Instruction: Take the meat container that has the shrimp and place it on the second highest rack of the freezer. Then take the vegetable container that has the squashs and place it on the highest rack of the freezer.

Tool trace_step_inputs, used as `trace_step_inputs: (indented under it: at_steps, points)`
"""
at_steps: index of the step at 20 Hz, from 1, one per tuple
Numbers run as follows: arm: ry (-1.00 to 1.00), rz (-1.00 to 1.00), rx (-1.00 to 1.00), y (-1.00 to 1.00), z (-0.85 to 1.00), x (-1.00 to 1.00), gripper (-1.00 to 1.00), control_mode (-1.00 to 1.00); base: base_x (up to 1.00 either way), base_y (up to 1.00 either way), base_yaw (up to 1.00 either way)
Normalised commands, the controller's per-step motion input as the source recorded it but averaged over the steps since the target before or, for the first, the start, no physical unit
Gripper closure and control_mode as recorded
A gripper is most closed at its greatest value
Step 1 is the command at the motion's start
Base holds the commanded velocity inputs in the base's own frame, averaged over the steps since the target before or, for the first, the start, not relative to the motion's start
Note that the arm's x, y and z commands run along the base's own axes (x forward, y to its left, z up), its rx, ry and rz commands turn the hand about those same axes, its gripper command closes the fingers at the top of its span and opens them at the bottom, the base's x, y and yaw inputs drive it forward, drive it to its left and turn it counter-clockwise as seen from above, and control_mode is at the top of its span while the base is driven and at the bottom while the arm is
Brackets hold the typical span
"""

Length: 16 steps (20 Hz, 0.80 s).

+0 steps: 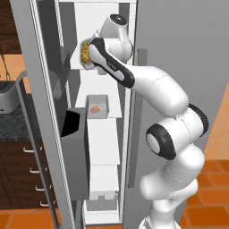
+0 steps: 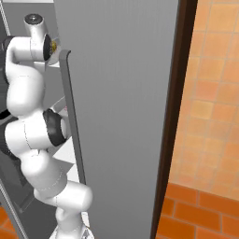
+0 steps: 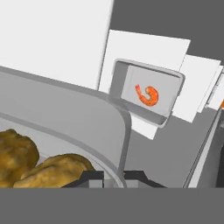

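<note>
While the pincer [image 3: 114, 177] clamps the squash container's [image 3: 78, 127] rim, the shrimp container [image 3: 146, 92] sits apart on a lower rack.

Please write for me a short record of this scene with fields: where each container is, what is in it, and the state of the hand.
shrimp container: on a freezer rack, below the hand, one orange shrimp inside
squash container: held at its rim, up at a higher rack
squashes: yellow-brown pieces inside the held container
hand: shut on the squash container's rim
freezer door: open
task stage: shrimp container placed; squash container not yet released
</note>
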Motion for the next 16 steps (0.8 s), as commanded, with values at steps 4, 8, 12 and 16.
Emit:
trace_step_inputs:
  at_steps: [4, 8, 12, 16]
  points:
    - [0.0, -0.03, 0.0, 0.0, 0.0, 0.07, 1.0, -1.0, 0.0, 0.0, 0.0]
    - [0.0, -0.01, 0.0, 0.0, 0.0, 0.01, 1.0, -1.0, 0.0, 0.0, 0.0]
    - [0.0, 0.0, 0.0, 0.0, 0.0, 0.1, 1.0, -1.0, 0.0, 0.0, 0.0]
    - [0.0, 0.0, 0.0, 0.0, 0.0, 0.21, 1.0, -1.0, 0.0, 0.0, 0.0]
